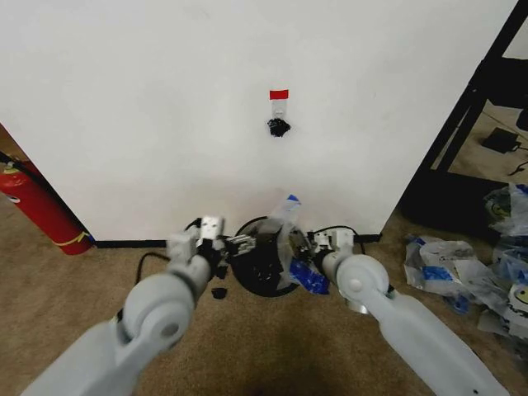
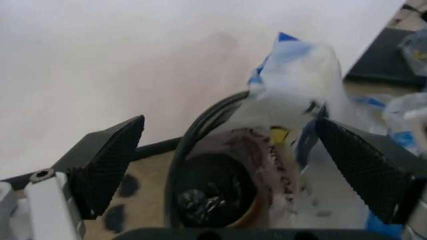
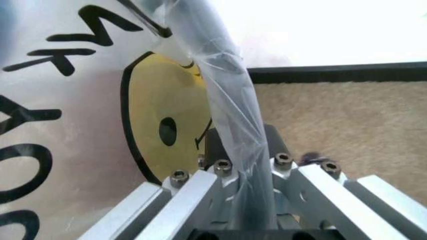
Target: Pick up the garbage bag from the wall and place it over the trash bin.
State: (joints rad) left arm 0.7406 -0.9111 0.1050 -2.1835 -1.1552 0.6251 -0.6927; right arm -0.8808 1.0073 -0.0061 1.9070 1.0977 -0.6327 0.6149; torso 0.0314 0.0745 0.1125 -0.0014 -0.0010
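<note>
Tan carpet (image 1: 272, 338) bears the trash bin (image 1: 262, 266), fire extinguisher (image 1: 37, 206), bag heap (image 1: 474, 272).

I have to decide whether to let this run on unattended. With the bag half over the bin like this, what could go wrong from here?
1. The right gripper pinches only a thin fold of the garbage bag; the film may slip or tear.
2. The bag covers just one side of the trash bin rim, and the left gripper is open, holding nothing, so the bag may fall off.
3. The light bin could tip if the bag is tugged.
</note>
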